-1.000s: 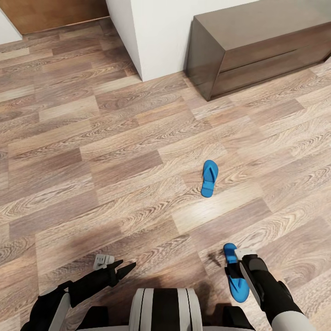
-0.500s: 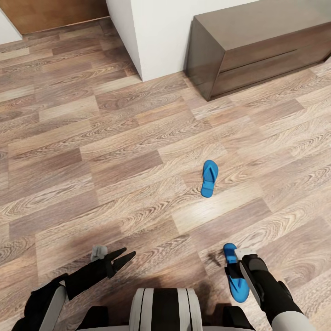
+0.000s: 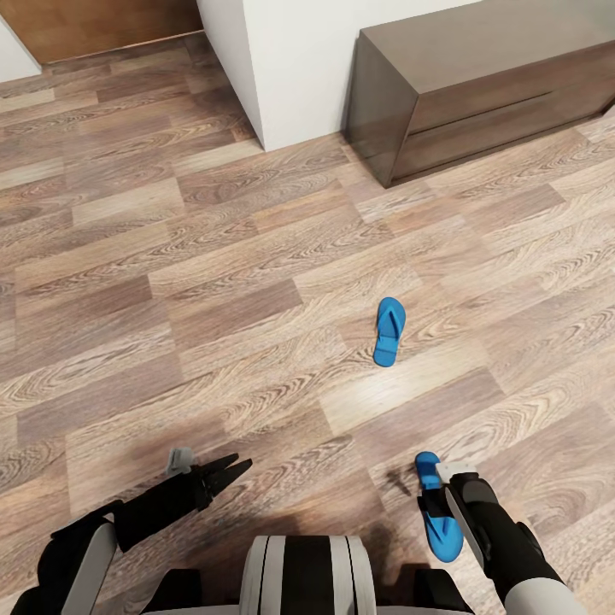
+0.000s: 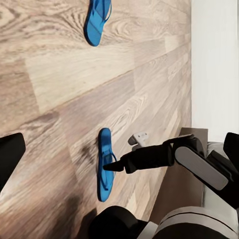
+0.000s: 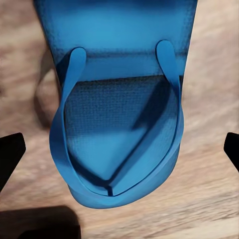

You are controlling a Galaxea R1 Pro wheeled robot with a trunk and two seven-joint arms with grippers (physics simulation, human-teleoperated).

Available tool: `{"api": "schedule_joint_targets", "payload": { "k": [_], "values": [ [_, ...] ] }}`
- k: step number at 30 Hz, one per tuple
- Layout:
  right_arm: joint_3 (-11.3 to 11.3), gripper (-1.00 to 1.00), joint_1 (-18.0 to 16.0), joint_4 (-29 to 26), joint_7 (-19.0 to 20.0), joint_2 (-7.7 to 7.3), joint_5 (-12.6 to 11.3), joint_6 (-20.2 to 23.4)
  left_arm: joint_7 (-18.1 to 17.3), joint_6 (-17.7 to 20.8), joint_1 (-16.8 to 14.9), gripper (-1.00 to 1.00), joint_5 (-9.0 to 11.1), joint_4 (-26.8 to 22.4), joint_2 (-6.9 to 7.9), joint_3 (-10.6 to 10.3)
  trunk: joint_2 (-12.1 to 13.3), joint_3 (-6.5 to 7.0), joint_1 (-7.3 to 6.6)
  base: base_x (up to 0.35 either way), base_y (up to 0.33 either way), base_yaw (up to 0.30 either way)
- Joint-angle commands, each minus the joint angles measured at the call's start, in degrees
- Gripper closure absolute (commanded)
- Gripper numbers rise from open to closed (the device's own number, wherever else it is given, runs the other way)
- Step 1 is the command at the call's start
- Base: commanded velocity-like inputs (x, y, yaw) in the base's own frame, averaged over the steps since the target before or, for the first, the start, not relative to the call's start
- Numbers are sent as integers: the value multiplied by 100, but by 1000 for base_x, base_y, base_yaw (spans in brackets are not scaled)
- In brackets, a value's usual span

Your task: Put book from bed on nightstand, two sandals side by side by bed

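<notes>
1. While the robot stands on the wood-plank floor (image 3: 213,282), both blue sandals lie flat on it, well apart from each other.
2. Far sandal (image 3: 389,331): out in front, slightly to the robot's right, lying alone on the planks betw. the robot and the dark-wood cabinet (image 3: 478,94). Also seen in left wrist view (image 4: 97,21).
3. Near sandal (image 3: 439,512): close to the robot's base on the right side, partly covered by the right arm in head view. Left wrist view shows its whole length (image 4: 104,164).
4. Right gripper (image 3: 437,489) hangs directly over the near sandal. Right wrist view: jaws spread wide, dark tips at both edges of the pic, thong straps and toe end (image 5: 119,124) betw. them; nothing grasped. Whether the tips touch the sandal, can't tell.
5. Left gripper (image 3: 229,471): low over the floor on the robot's left, fingers parted in a V, released and empty. It points toward the robot's right.
6. Cabinet w/ two drawer fronts stands against a white wall (image 3: 299,60), far right of head view. A brown wood panel (image 3: 102,21) shows at the far left.
7. Floor shadow under the right arm darkens the planks beside the near sandal.
</notes>
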Motion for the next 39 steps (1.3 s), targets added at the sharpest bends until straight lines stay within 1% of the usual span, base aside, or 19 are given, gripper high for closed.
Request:
{"api": "schedule_joint_targets", "payload": {
  "k": [1,5,9,20,25,39],
  "values": [
    [-1,-100,-1,-6,17,0,41,28,-5,35,-2,-100,24,-5,0,2,-1,-3,-1,0,0,0],
    [-1,-100,-1,-6,14,2,41,25,4,25,0,-100,24,-17,-1,2,-1,-3,-1,0,0,0],
    [-1,-100,-1,-6,14,2,41,25,6,24,-1,-100,20,-14,-1,2,-6,-91,10,0,0,0],
    [-1,-100,-1,-6,17,0,41,25,6,15,0,-100,18,-6,-9,2,-6,-91,10,0,0,0],
    [-1,-100,-1,-6,17,0,41,27,11,15,0,-100,11,-4,-10,2,-13,-202,22,0,0,0],
    [-1,-100,-1,-6,17,1,41,29,15,15,2,-100,11,-4,-17,-4,-13,-202,22,0,0,0]
  ]
}}
